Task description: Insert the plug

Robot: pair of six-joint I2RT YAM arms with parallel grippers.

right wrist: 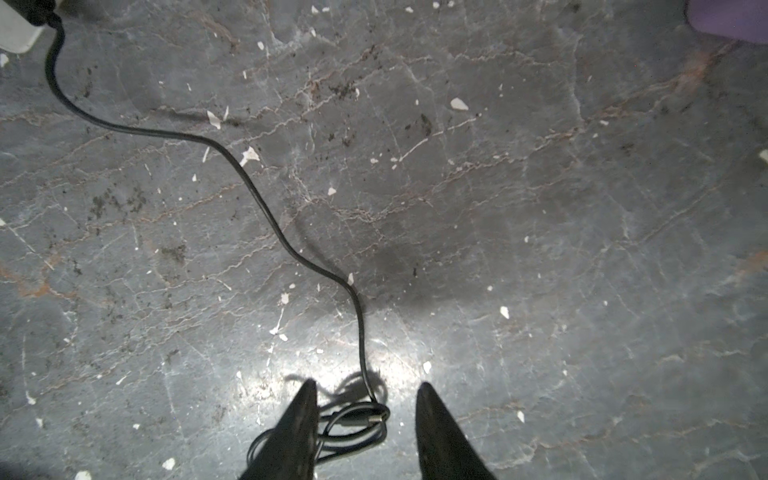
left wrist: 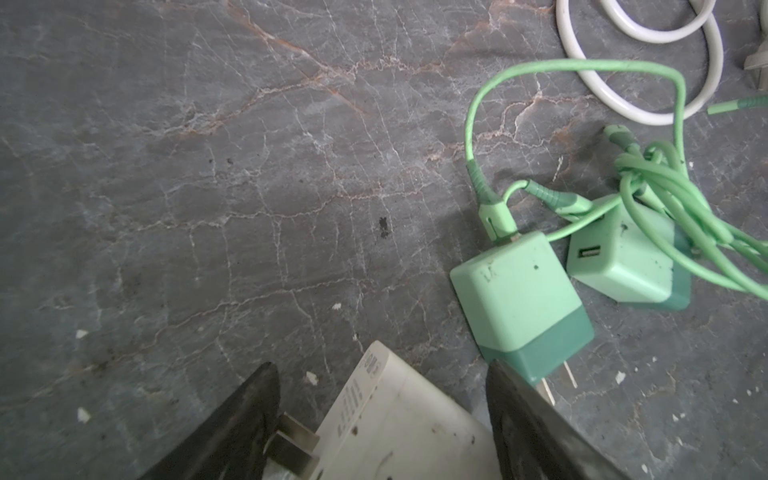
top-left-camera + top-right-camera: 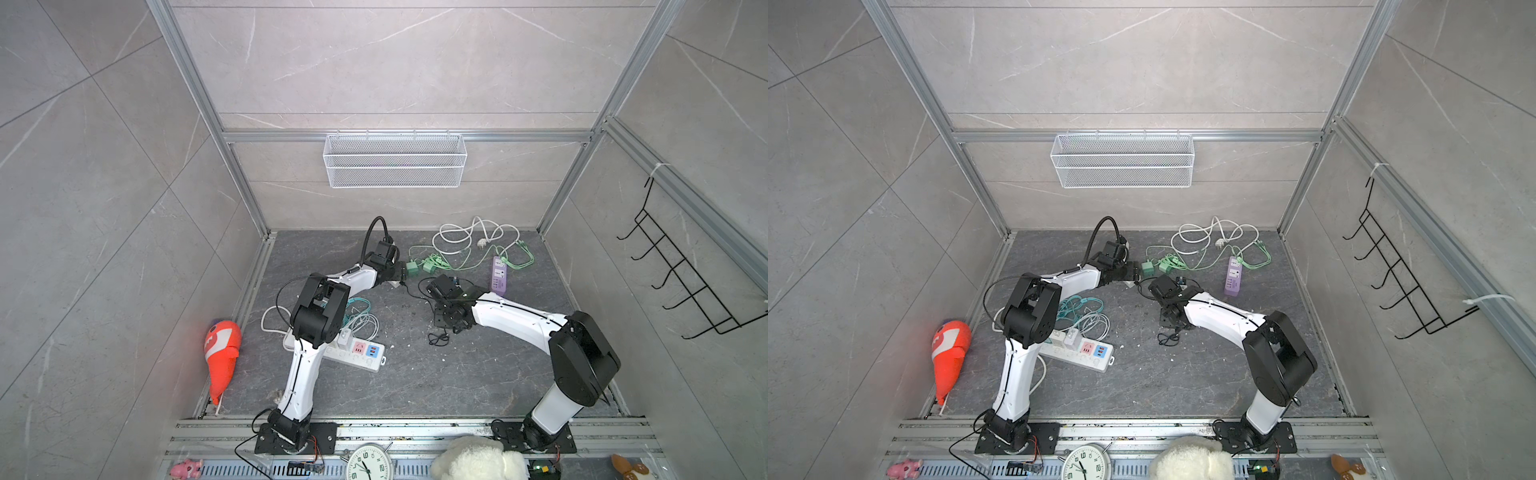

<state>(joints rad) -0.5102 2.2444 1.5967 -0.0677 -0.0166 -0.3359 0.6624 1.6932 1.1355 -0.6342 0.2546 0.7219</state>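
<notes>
A white plug [image 2: 399, 419] with metal prongs sits crosswise between the fingers of my left gripper [image 2: 378, 370]. The prongs touch one finger and the body touches the other. In both top views that gripper [image 3: 402, 277] reaches to the back middle, beside two green chargers [image 3: 413, 268]. A thin black cable [image 1: 266, 212] runs from the plug across the floor to a small coil [image 1: 353, 424]. My right gripper [image 1: 366, 385] hovers over that coil, open by a narrow gap and holding nothing. A white power strip [image 3: 357, 353] lies under my left arm. A purple one [image 3: 498, 276] lies at the back right.
Green cords [image 3: 465, 259] and a white cord [image 3: 461, 235] are tangled at the back right. Teal and white cords [image 3: 361, 316] are piled by the white strip. An orange plush toy [image 3: 222, 357] lies at the left edge. A wire basket [image 3: 395, 160] hangs on the back wall.
</notes>
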